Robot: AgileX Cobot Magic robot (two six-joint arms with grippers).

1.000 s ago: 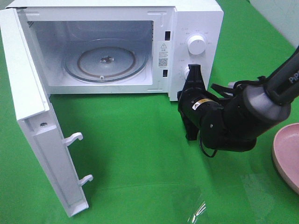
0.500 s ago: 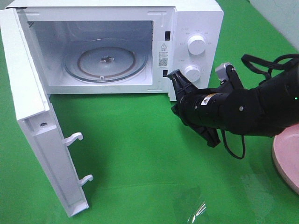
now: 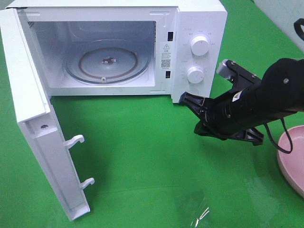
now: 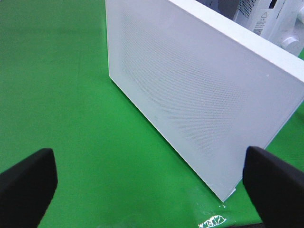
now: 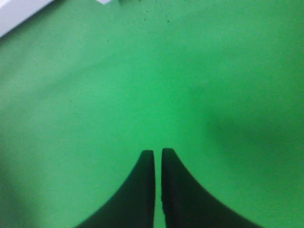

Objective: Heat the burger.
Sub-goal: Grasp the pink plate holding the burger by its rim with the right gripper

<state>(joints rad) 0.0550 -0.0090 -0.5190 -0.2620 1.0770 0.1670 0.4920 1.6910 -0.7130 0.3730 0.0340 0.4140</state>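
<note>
Exterior high: microwave (image 3: 199,19), door (image 3: 33,118) wide open, glass turntable (image 3: 108,61) bare. Right tool (image 3: 186,96) pinched almost shut, empty, above the green desk (image 3: 142,142). Pink plate (image 3: 292,159) at the edge. We find no burger in view.
Left wrist: left tool (image 4: 151,164) spread wide, empty, facing the door.
Right wrist: only desk below.
We judge the burger soft and prone to slide apart, so hold it low by the bun's sides.

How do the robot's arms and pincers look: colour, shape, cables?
The right arm is bulky and black, with a silver-grey block near its wrist and a thin black cable looping beside it. The right pincer has two black fingers tapering to curved tips. The left pincer shows broad, rounded black fingers; its arm is out of view.
</note>
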